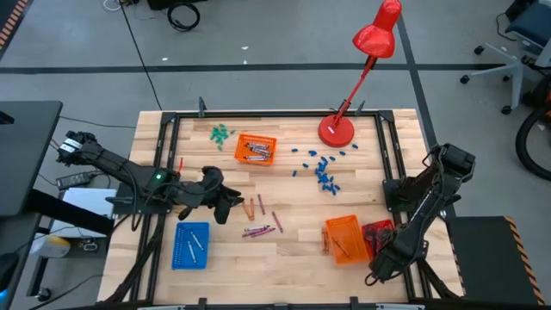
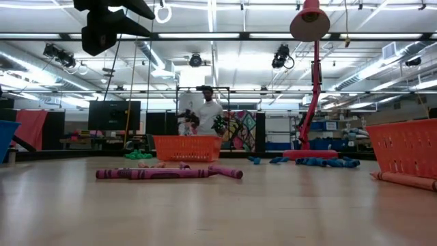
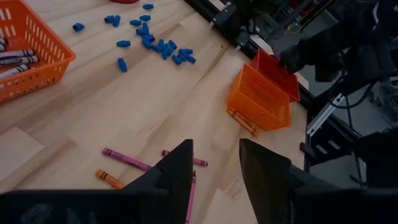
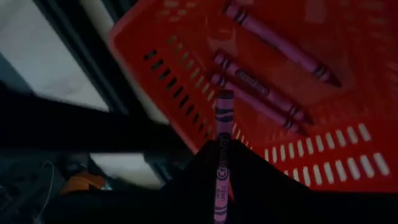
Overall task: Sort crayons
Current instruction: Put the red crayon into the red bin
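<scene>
Where jaws pinch purple crayon (image 4: 222,163): "Crayola" wrapper.

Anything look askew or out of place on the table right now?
Yes. A thin orange crayon lies on the wood against the orange plastic basket near the right arm, not inside. The right gripper holds a purple crayon over the red plastic basket, not yet dropped.
</scene>
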